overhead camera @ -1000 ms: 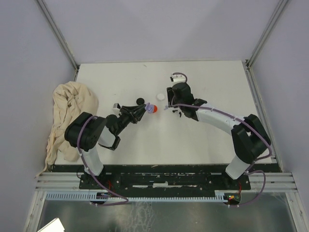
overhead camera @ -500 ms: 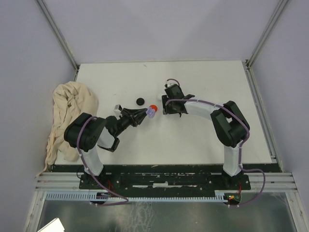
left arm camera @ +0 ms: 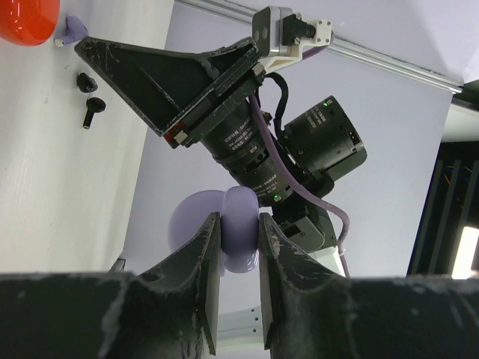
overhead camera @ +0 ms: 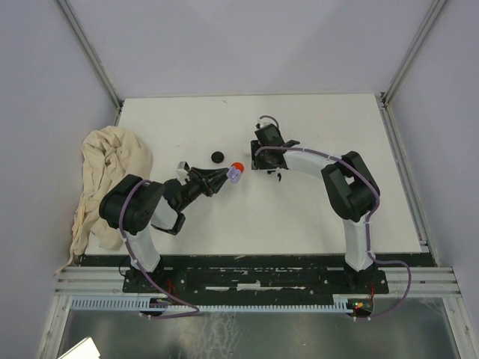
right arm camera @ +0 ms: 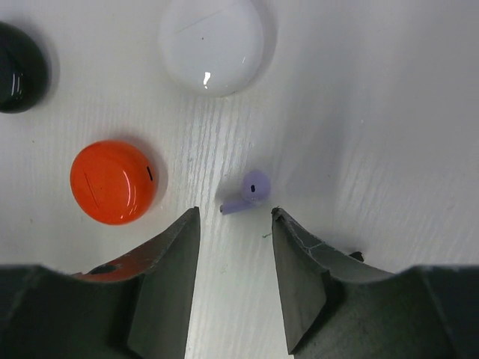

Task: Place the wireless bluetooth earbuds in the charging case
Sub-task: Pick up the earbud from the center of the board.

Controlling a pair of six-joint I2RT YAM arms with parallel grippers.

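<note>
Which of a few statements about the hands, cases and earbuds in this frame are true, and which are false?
1. The left hand is shut on a lilac case. True.
2. The right hand grips the lilac earbud. False: the hand is open, and the earbud lies on the table at its fingertips.
3. A red case lies on the table. True.
4. The cloth covers the black case. False: the cloth is bunched at the table's left edge, well apart from that case.
5. Two black earbuds lie on the table. True.
</note>
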